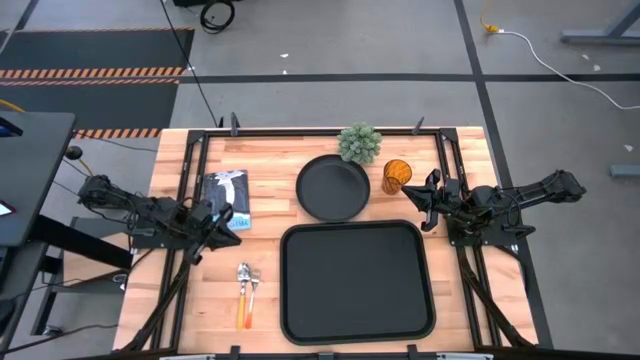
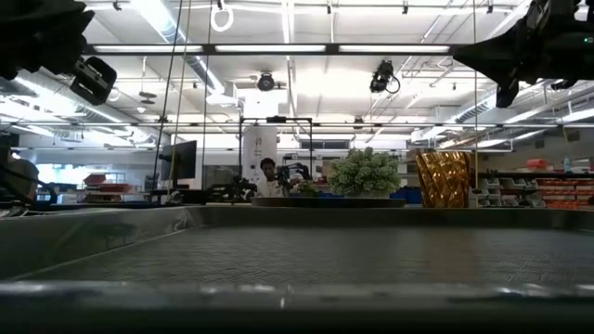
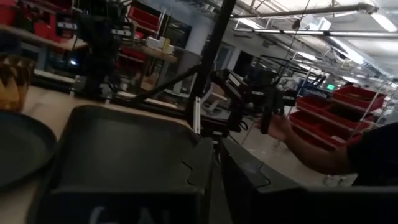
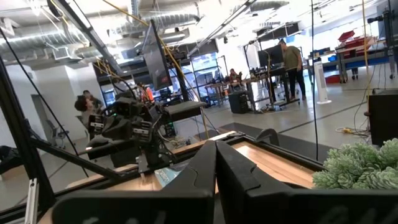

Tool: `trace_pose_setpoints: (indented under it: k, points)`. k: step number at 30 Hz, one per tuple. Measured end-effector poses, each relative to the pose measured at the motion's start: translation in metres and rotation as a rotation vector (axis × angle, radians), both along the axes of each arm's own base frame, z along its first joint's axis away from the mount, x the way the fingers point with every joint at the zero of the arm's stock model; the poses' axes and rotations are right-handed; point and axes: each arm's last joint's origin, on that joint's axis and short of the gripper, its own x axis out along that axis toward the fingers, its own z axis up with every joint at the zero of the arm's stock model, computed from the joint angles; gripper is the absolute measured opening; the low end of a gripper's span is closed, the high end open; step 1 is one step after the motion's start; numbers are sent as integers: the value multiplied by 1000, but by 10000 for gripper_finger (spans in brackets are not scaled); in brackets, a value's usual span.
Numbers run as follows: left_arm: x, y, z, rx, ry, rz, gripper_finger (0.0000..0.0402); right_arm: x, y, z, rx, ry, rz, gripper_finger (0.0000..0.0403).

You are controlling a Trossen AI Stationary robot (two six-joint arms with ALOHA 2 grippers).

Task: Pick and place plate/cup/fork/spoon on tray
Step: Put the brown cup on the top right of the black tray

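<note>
Waiting near the front, the empty tray (image 1: 356,283) sits with the spoon (image 1: 243,272) and fork (image 1: 253,280) lying just left of it. Farther back rest the plate (image 1: 332,187) and the cup (image 1: 396,176), not yet picked. The left gripper (image 1: 208,243) and right gripper (image 1: 424,203) hang at the sides, both pinched closed on nothing, leaving room. A small plant (image 1: 359,143) stands at the wooden table's (image 1: 450,320) far edge, and a big workshop lies beyond.

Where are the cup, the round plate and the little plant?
cup (image 1: 396,176), high view, its open top.
plate (image 1: 332,187), high view, its flat middle.
plant (image 1: 359,143), high view, its leafy crown.
</note>
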Motion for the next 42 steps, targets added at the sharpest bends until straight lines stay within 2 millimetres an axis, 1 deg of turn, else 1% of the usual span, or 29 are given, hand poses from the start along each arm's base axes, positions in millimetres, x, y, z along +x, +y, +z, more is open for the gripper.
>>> trace_pose_setpoints:
  k: [3, 6, 10, 13, 15, 19, 22, 24, 26, 28, 31, 33, 36, 42]
  points:
    - [0, 1, 0, 23, -9, 23, 39, 0, 0, 1, 3, -13, 0, 16]
    - [0, 1, 0, 52, -18, 39, 39, -2, 0, 6, 17, -66, 0, 16]
    - [1, 2, 0, 130, -38, 96, 39, -3, -1, 8, 23, -92, 1, 16]
    - [1, 5, 0, 205, -45, 215, 39, -2, -1, 7, 15, -79, -6, 16]
    - [1, 8, 0, 263, -45, 301, 39, -3, -2, 7, 11, -72, -50, 16]
    - [1, 12, 0, 393, -33, 459, 39, -3, -3, 8, 76, -96, -80, 16]
    - [1, 14, 1, 455, -29, 532, 39, -4, -3, 10, 86, -125, -77, 16]
    - [1, 15, 4, 468, -56, 553, 39, -5, -3, 12, 95, -147, -73, 16]
    - [0, 15, 7, 469, -91, 558, 39, -5, -3, 13, 115, -172, -38, 16]
    - [0, 16, 11, 506, -133, 554, 39, -5, -2, 14, 115, -179, 1, 16]
    - [-1, 17, 15, 583, -191, 572, 39, -5, -1, 16, 67, -194, 34, 16]
    - [-1, 19, 16, 635, -193, 601, 39, -7, 0, 20, 22, -230, 73, 16]
    - [0, 23, 16, 640, -173, 654, 39, -9, 1, 24, -25, -267, 99, 16]
    - [1, 33, 15, 525, -136, 729, 39, -7, -1, 26, -34, -263, 70, 16]
